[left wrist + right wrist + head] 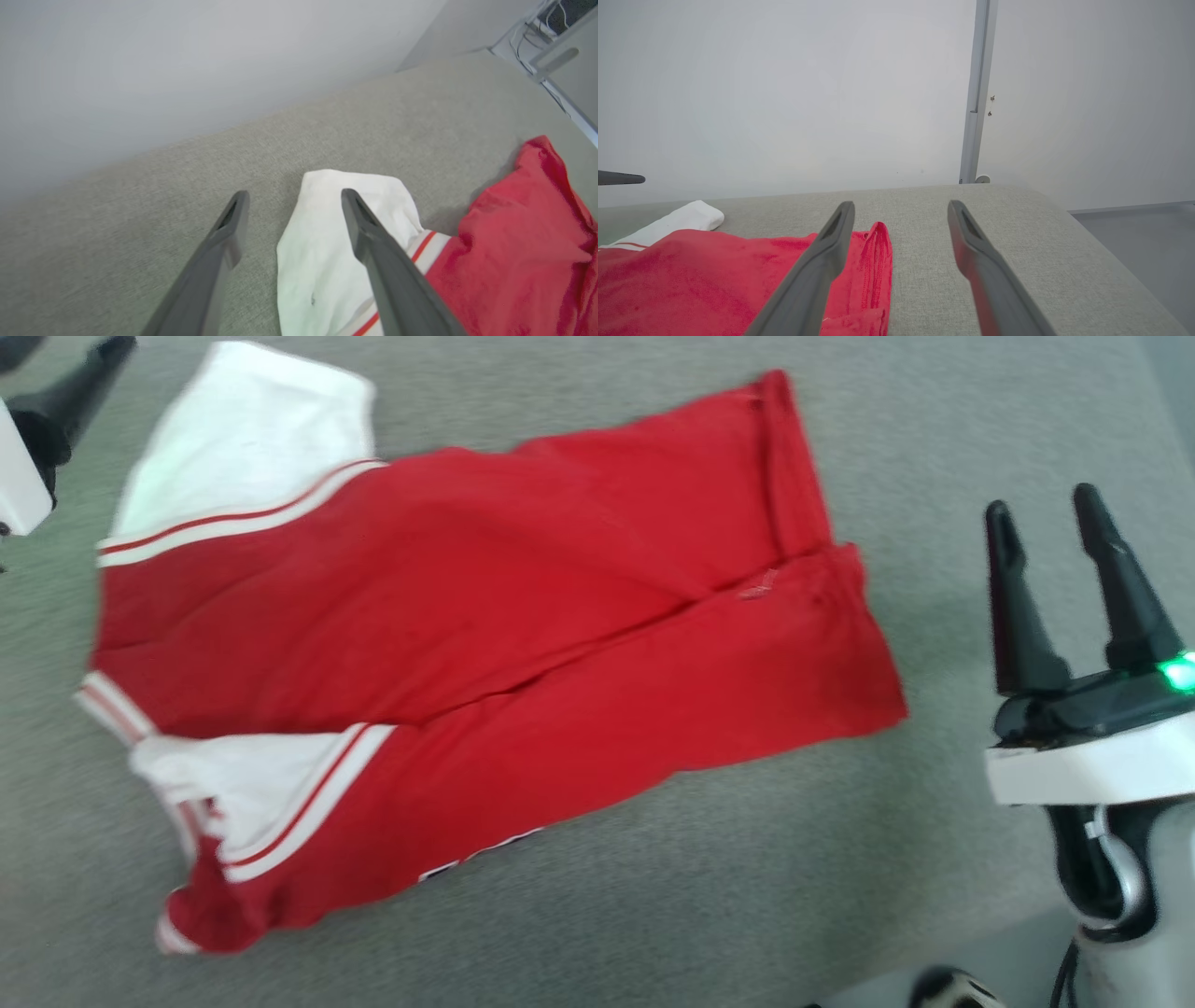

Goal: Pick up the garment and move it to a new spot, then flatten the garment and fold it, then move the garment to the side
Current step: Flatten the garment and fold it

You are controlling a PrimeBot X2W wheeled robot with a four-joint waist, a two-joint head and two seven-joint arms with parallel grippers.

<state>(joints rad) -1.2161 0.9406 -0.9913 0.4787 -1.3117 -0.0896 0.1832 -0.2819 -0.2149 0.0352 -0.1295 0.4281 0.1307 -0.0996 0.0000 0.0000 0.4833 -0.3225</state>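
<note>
Right gripper [901, 204], right wrist view: jaws were spread wide, with nothing between the fingers. The garment [714, 275] lay low and to the left of it on the grey upholstered surface [999, 242]. The left finger crossed in front of the red hem corner; contact could not be told. Bare surface ran ahead and to the right as far as a rounded edge, with floor [1134, 233] beyond and a pale wall [784, 93] behind.

Left wrist view: the left gripper [294, 195] was likewise wide open and held nothing. The white sleeve panel [317, 252] lay under and between its fingers, with striped trim and red body to the right. Contact could not be judged. Bare surface reached ahead to the wall.

Head view: the garment [467, 644] lay spread on the surface, white sleeves toward the robot's left and red hem toward its right. A fold line ran along its length. The right gripper [1041, 504] stood apart from the hem, with bare surface between. One of the left gripper's fingers [84, 383] was near the far sleeve. Open surface lay along the near side.
</note>
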